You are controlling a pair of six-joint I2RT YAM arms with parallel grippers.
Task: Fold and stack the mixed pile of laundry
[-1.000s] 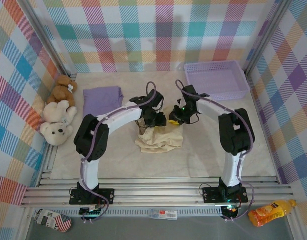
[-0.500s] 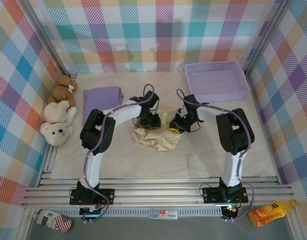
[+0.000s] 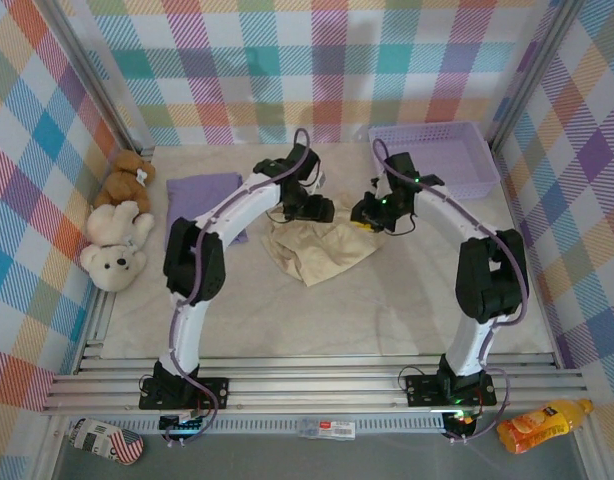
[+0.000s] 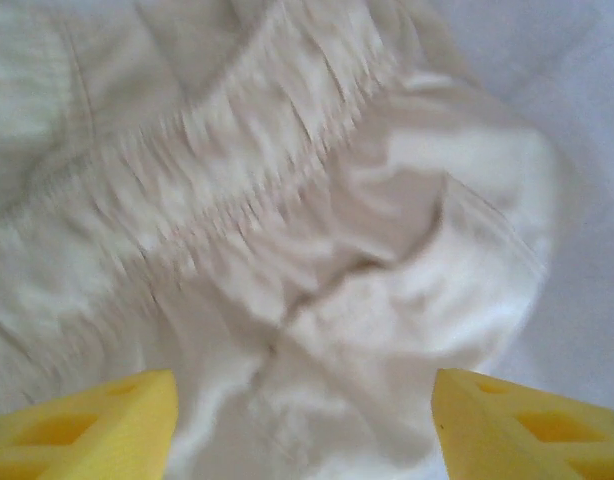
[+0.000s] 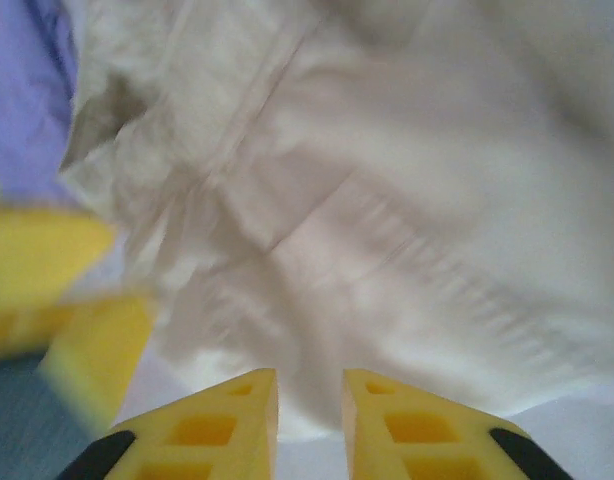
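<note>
My left gripper (image 4: pixel 305 390) hangs wide open over the cream garment (image 3: pixel 317 250), spread mid-way across the desk (image 3: pixel 407 300). Right gripper (image 5: pixel 309 390) is narrow at its edge, and I can't tell if it pinches cloth. Lavender shirt (image 3: pixel 202 195) lies near the far-left corner.

Motion-blurred cream garment (image 5: pixel 387 220), maybe shorts

Cream garment (image 3: pixel 319 250) lies crumpled centrally; lavender shirt (image 3: pixel 199 193) lies folded, left.
</note>
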